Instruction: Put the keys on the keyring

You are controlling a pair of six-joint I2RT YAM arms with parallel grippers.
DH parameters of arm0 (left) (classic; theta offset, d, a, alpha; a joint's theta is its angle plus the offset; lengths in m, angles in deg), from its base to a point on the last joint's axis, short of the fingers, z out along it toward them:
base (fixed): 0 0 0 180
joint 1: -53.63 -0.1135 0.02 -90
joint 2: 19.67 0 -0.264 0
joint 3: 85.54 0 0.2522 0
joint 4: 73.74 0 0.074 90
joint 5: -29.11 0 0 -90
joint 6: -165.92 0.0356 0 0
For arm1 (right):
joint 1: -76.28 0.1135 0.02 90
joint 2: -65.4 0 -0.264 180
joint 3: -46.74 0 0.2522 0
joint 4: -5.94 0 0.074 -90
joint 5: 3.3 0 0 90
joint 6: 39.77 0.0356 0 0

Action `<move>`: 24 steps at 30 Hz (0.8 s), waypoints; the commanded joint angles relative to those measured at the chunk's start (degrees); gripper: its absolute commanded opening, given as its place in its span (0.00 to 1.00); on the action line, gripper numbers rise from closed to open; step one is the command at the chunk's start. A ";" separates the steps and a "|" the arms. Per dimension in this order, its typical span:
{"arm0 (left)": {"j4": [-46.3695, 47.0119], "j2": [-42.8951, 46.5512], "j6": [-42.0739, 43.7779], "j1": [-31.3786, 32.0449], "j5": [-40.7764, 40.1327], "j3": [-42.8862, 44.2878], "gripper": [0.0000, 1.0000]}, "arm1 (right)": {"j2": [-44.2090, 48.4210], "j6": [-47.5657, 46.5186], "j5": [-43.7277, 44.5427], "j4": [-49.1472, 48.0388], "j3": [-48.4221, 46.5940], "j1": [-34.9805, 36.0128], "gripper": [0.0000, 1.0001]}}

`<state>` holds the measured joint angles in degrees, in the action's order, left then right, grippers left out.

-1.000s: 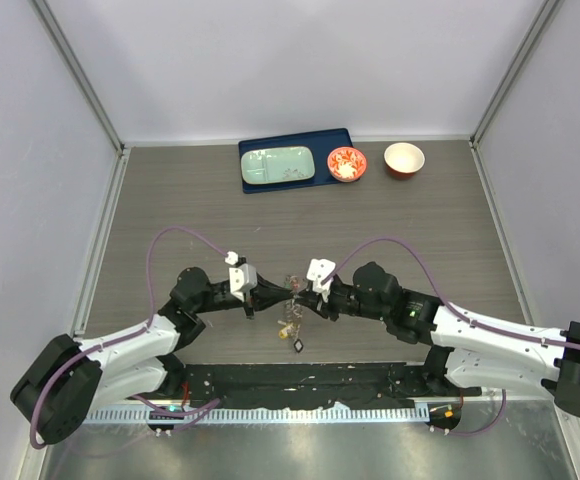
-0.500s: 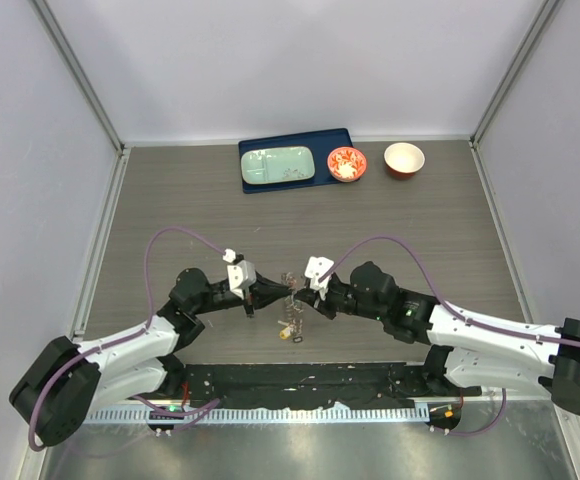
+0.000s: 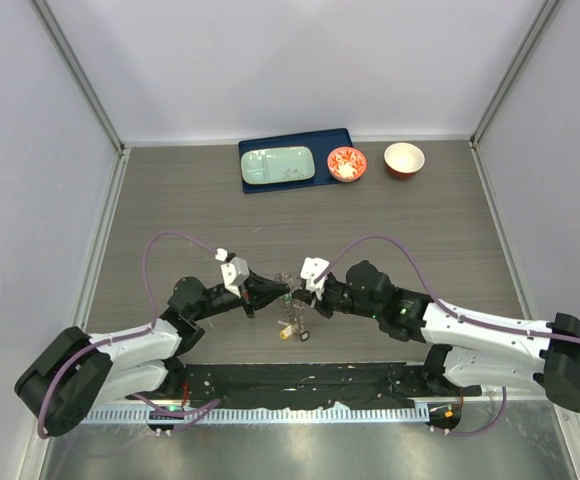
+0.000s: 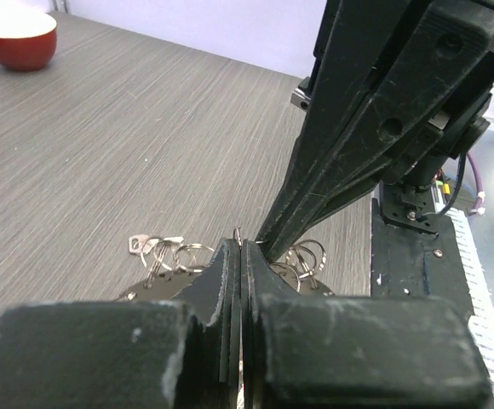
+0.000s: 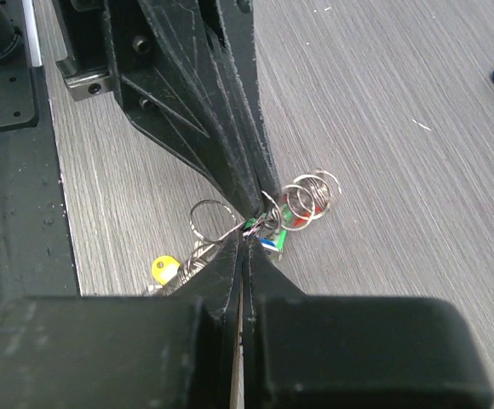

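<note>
- The left gripper [image 3: 282, 292] is closed tight, its fingers [image 4: 230, 281] pressed flat together. In the left wrist view a thin sliver of metal stands up between the tips, so it has a pinch on part of the bunch of keys [image 3: 292, 322].
- The right gripper [image 3: 301, 298] is also fully closed, with no gap between its fingers [image 5: 230, 273]. Its tip sits right at the bunch of keys [image 5: 272, 226], but I cannot tell whether it has actually nipped any metal.
- The two claw tips meet nose to nose, touching or almost so, well above the wood-grain table [image 3: 420, 230] between the two arms.
- The bunch hangs in the air from that meeting point, over the middle of the table, close to the arm bases.
- In the right wrist view, green, red and blue key heads crowd together at the tips, and small split rings [image 5: 311, 194] fan out just beyond them.
- A yellow key head [image 5: 163, 269] hangs a little apart, on the near side of the bunch.
- In the left wrist view a plain silver key [image 4: 140, 244] hangs in the air beside more wire rings.
- Well apart, at the far edge, a navy tray [image 3: 330, 145] carries a pale green plate [image 3: 265, 165].
- To the right of the tray are a red-and-white patterned bowl [image 3: 334, 160] and a red bowl [image 3: 404, 173] with a white inside.
</note>
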<state>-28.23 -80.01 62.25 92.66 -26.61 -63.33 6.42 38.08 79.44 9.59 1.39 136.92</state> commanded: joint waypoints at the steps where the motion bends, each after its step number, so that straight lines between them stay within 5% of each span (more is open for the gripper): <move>1: 17.01 -3.28 -3.73 1.05 -5.35 -0.36 0.00 | -1.57 -0.87 -4.86 -5.45 -1.19 0.53 0.01; 7: 23.70 -6.99 -4.17 2.28 -8.18 -1.33 0.01 | -0.35 -5.16 -0.04 -1.43 -2.50 0.62 0.01; 10: 23.35 -5.94 -4.26 2.37 -9.23 -2.38 0.20 | 1.32 -8.67 3.21 3.23 -4.35 0.62 0.01; 14: 11.26 -0.76 -1.63 2.20 -9.94 -1.42 0.40 | 2.29 -11.67 4.63 7.29 -7.07 0.62 0.01; 19: -10.44 9.43 4.70 1.85 -9.67 2.62 0.46 | 1.68 -12.99 4.81 9.76 -8.57 0.62 0.01; 24: -17.60 12.52 9.44 1.05 -8.11 3.94 0.47 | 1.24 -13.87 3.93 12.74 -9.54 0.62 0.01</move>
<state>-36.69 -68.81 65.53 94.29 -35.50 -61.91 7.05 26.06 83.24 21.44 -4.69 137.29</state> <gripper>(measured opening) 0.460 0.033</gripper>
